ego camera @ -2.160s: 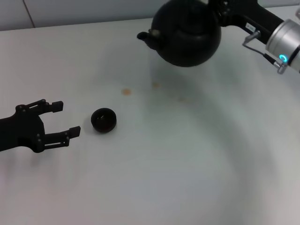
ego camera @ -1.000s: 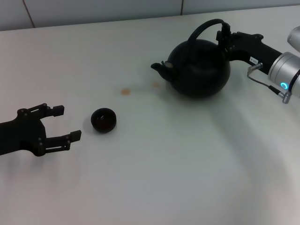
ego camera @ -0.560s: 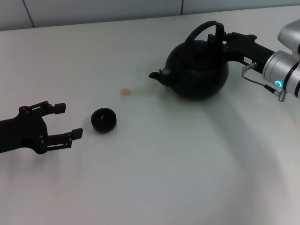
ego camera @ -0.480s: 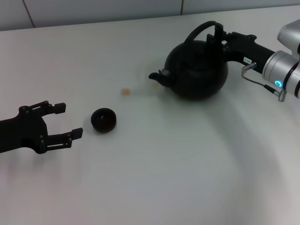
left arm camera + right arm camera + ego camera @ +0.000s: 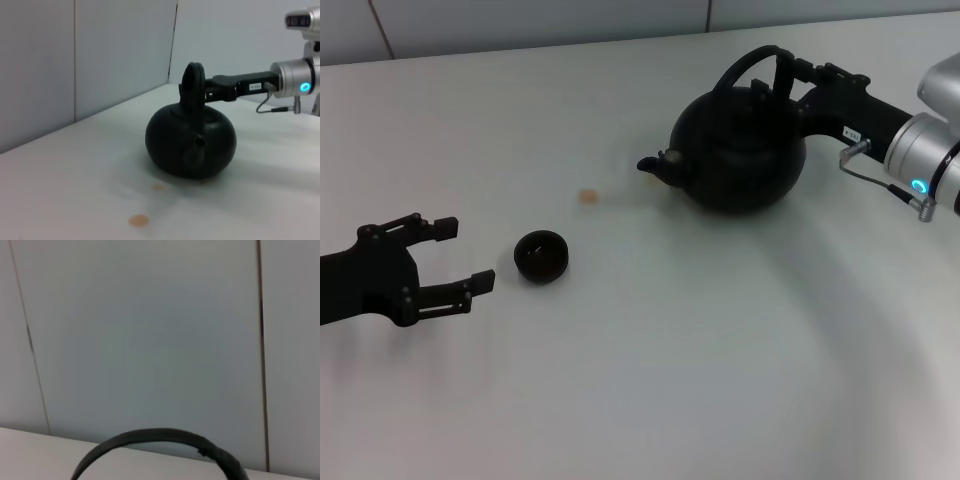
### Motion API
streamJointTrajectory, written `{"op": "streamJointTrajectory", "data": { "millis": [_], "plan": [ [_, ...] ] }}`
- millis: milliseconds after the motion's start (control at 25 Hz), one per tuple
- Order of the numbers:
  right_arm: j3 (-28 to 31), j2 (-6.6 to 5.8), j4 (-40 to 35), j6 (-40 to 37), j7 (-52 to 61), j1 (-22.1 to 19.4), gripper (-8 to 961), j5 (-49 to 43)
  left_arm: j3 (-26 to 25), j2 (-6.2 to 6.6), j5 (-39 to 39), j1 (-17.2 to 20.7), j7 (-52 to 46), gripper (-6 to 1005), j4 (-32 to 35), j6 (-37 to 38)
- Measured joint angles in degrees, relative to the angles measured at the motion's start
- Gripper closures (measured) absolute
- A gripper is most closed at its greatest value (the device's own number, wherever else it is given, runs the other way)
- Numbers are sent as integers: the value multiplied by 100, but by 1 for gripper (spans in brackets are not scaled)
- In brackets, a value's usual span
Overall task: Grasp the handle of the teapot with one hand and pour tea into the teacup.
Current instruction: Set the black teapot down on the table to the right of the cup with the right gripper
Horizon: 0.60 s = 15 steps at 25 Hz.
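The matte-black teapot (image 5: 740, 152) stands on the white table at the back right, its spout pointing left toward the teacup. It also shows in the left wrist view (image 5: 190, 142). Its arched handle (image 5: 748, 62) stands upright and shows in the left wrist view (image 5: 192, 82) and the right wrist view (image 5: 160, 436). My right gripper (image 5: 790, 72) is at the handle's thick right end, opening, its tips beside it (image 5: 209, 87). The tiny dark teacup (image 5: 541, 256) sits at the left. My left gripper (image 5: 463, 255) is open and empty just left of the cup.
Small orange-brown stains (image 5: 587, 196) mark the table between cup and teapot, and they also show in the left wrist view (image 5: 139, 220). A grey panelled wall (image 5: 520, 20) runs along the table's far edge.
The right arm lowered the teapot from the air onto the table, then its gripper began to open at the handle while the pot stayed put. The left gripper and cup barely moved.
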Motion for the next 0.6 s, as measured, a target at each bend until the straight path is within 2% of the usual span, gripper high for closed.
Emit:
{"op": "streamJointTrajectory", "data": {
  "millis": [280,600],
  "plan": [
    [52,12,-114,-650,-291,-384,251,40,19,7,-113,62,6,139,0,35],
    [399,28,-83,-1835,-712,-1012,251,60,13,-5,-173,108,9,139,0,176]
  ]
}}
